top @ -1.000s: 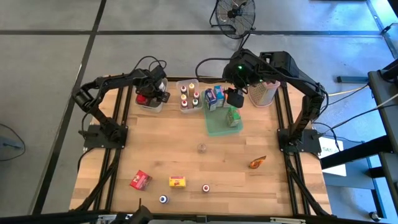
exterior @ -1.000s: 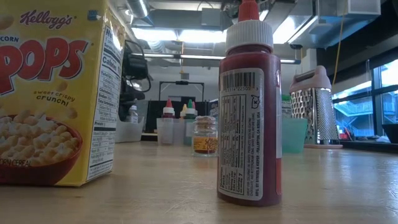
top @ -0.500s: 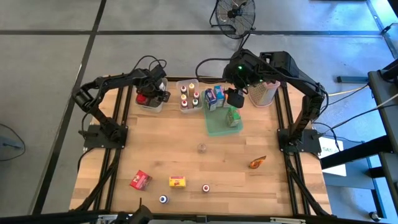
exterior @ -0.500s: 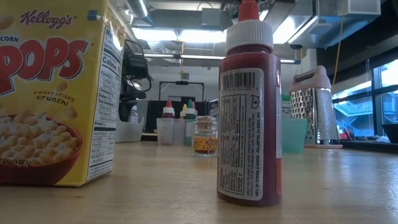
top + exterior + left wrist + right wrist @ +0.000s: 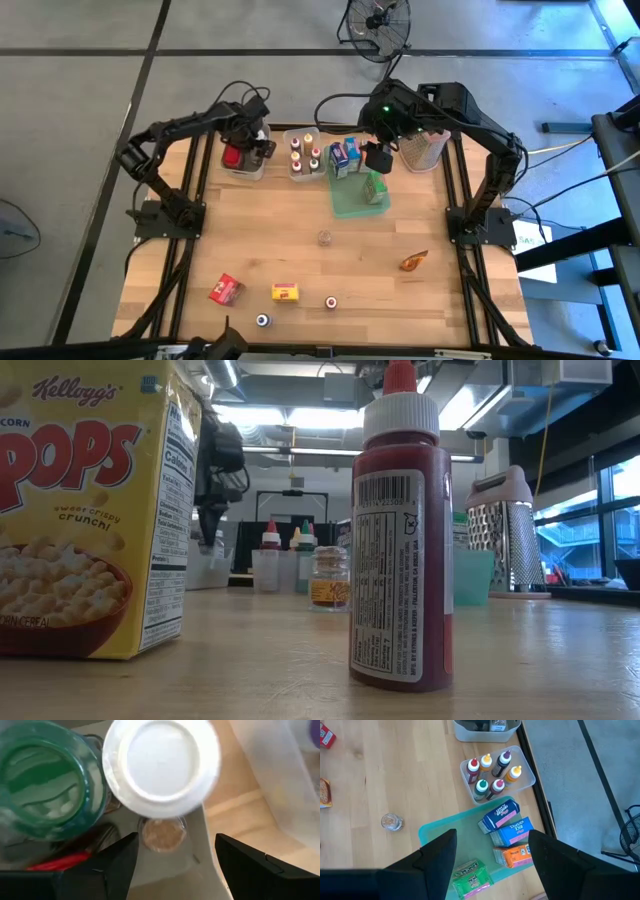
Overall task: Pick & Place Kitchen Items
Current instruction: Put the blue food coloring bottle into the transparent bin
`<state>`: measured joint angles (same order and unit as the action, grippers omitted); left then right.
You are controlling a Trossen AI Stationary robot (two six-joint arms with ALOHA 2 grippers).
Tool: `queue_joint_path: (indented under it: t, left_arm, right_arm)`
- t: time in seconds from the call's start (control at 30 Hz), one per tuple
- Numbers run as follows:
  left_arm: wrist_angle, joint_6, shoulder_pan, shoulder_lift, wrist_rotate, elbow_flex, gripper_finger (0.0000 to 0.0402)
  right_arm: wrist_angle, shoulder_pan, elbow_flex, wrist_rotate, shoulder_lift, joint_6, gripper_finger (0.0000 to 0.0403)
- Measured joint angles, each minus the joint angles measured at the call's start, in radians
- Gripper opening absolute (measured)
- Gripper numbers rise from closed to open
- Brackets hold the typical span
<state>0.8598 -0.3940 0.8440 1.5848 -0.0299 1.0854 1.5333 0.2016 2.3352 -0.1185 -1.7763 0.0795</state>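
Left gripper (image 5: 172,865) hangs open and empty over a clear bin (image 5: 240,165); right gripper (image 5: 487,865) likewise open, empty.

Six squeeze bottles (image 5: 492,772) stand in one of two clear bins (image 5: 527,782), just beyond the fingers (image 5: 435,865) of the right gripper (image 5: 491,835). Between those fingers one green tray (image 5: 470,840) holds four cartons: two blue cartons (image 5: 500,815), one orange carton (image 5: 517,855), one green carton (image 5: 472,877). Between the fingers (image 5: 115,865) of the left gripper (image 5: 176,840): one small spice jar (image 5: 162,834), with one white lid (image 5: 161,762) and one green lid (image 5: 47,775) just past them. On the table (image 5: 250,230), well apart from all fingers: one glass jar (image 5: 392,822), one orange packet (image 5: 413,261), one red carton (image 5: 226,290), one yellow carton (image 5: 286,292), two squeeze bottles (image 5: 330,302), one box grater (image 5: 425,148).
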Motion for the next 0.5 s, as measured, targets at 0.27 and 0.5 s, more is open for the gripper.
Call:
queue_joint_path:
  t: [0.27,0.5]
  left_arm:
    - [0.234,0.057,-0.021,-0.042,0.005,0.149,0.0258]
    - [0.352,-0.007,-0.180,-0.223,0.004,0.229,0.0259]
  right_arm:
    - [0.017,0.000,0.000,0.003,0.000,-0.010,0.0250]
    - [0.028,0.000,0.000,0.003,0.000,-0.012,0.0250]
